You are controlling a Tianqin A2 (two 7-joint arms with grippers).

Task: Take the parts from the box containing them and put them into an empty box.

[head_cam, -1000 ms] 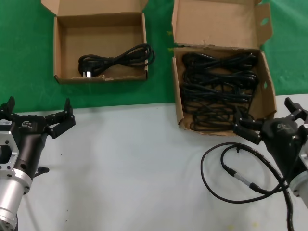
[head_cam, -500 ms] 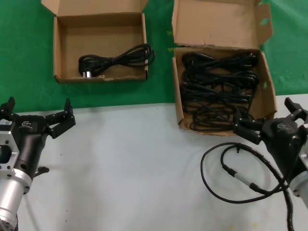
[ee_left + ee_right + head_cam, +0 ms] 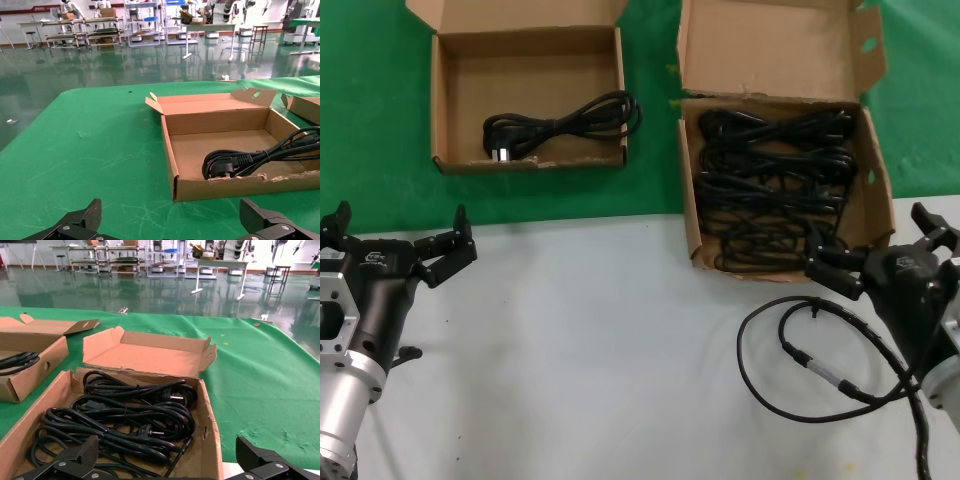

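Nothing has moved since the earlier frames. The right claw (image 3: 878, 243) waits wide open beside the larger box (image 3: 873, 205) of power cords (image 3: 775, 180); it should grip one bundle mid-loop. The left claw (image 3: 398, 238) idles wide open over the counter (image 3: 600, 350).
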